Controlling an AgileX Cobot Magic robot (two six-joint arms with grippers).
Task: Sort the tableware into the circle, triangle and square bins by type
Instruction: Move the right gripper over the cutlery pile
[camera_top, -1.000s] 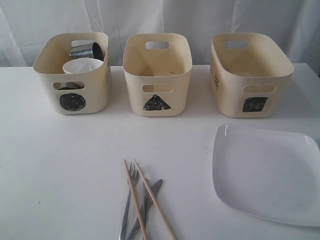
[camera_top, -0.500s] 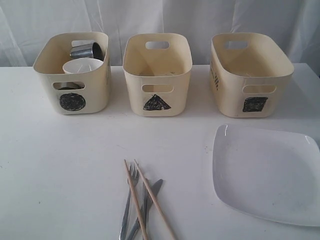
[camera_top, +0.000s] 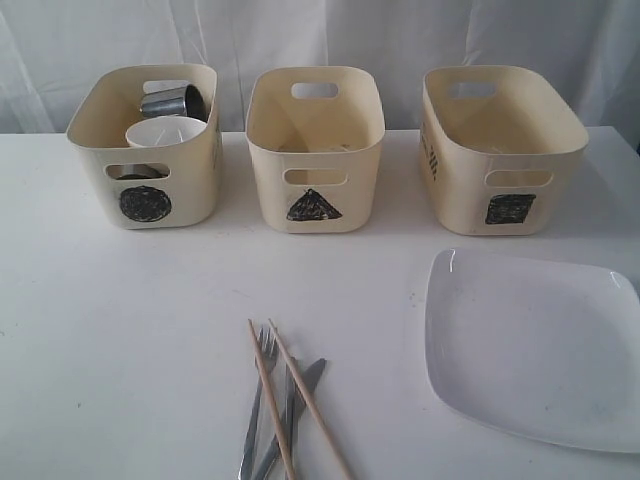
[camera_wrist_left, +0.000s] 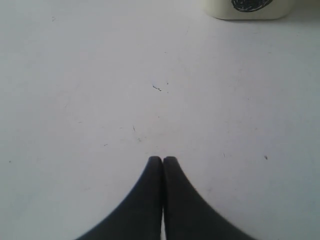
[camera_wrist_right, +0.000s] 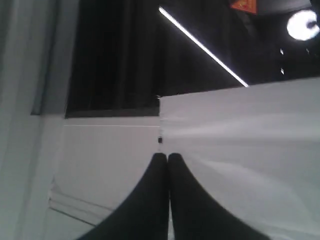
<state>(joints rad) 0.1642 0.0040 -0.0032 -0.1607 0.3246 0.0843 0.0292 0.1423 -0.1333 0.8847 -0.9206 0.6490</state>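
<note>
Circle bin (camera_top: 190, 195), triangle bin (camera_top: 270, 200) and square bin (camera_top: 460, 190) stand left to right; cutlery (camera_top: 288, 405) lies before the second, plate (camera_top: 530, 345) before the third.

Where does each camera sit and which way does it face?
Exterior: off the arms, facing circle bin, triangle bin, square bin, cutlery, plate; no robot shows.
Left wrist: on the left arm, looking down at table past the shut left gripper.
Right wrist: on the right arm, looking past the shut right gripper into a dark room.
Shared: circle bin, in exterior and left wrist.
</note>
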